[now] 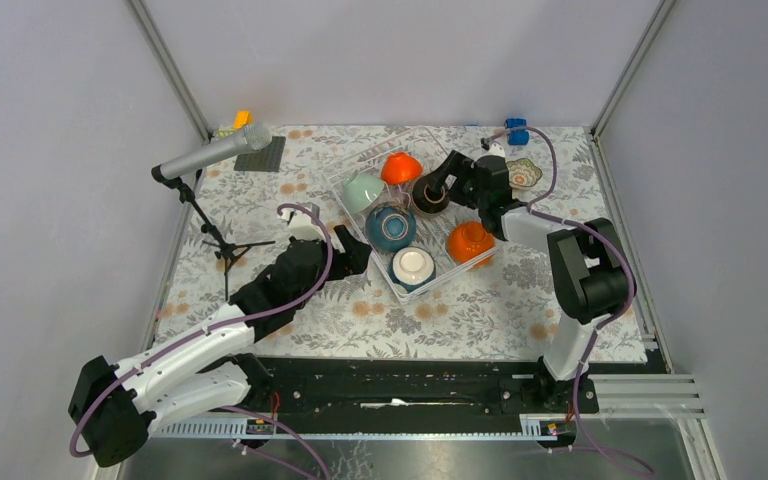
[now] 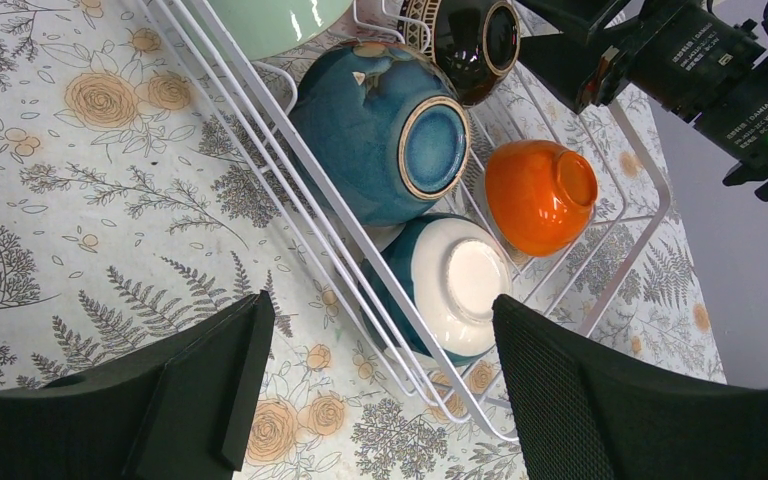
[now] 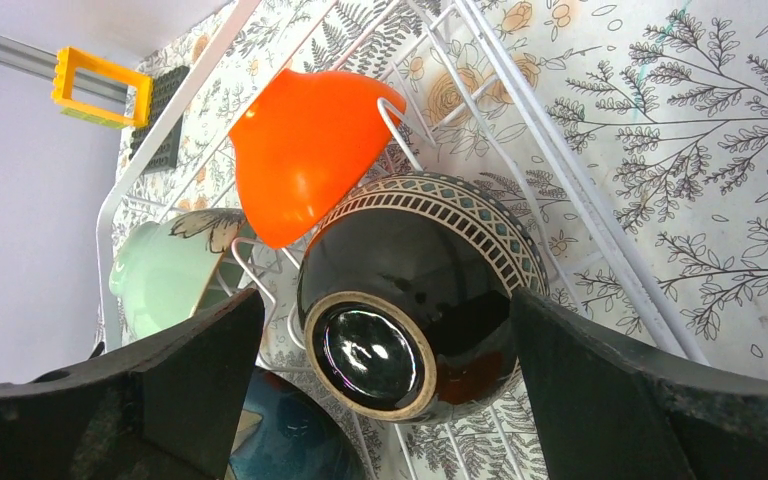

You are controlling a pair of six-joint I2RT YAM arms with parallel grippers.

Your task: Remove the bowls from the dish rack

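Rack (image 1: 375, 153): white wire, set at an angle on the floral cloth (image 1: 480, 310), mid-table; six bowls inside.
Mint bowl (image 1: 363, 190): far-left part of the rack, leaning on the wires.
Far orange bowl (image 1: 401, 168): at the rack's far end, tipped on its side, touching the dark bowl.
Dark bowl (image 1: 428, 193): in the rack on its side, patterned band at the rim, glossy foot turned toward the right wrist camera.
Teal bowl (image 1: 391, 227): middle of the rack, on its side, foot ring facing the left arm.
White bowl (image 1: 412, 266): near corner of the rack, teal-sided, just beside the teal bowl.
Near orange bowl (image 1: 470, 242): right side of the rack, on its side.
Patterned bowl (image 1: 524, 173): out of the rack, on the cloth beside the right arm.
Left gripper (image 2: 375, 322): over the cloth at the rack's left edge, facing the white and teal bowls; fingers (image 2: 245, 345) wide apart, holding nothing.
Right gripper (image 3: 385, 315): close to the dark bowl; fingers (image 3: 560, 360) spread wide, not yet around it. A gap shows at one finger; I cannot tell if the other touches.
Microphone (image 1: 215, 152): on a stand, left of the rack.
Grey plate (image 1: 260, 155): far-left corner, with a yellow block (image 1: 243, 118) behind it.
Blue block (image 1: 516, 130): far edge, near the patterned bowl.
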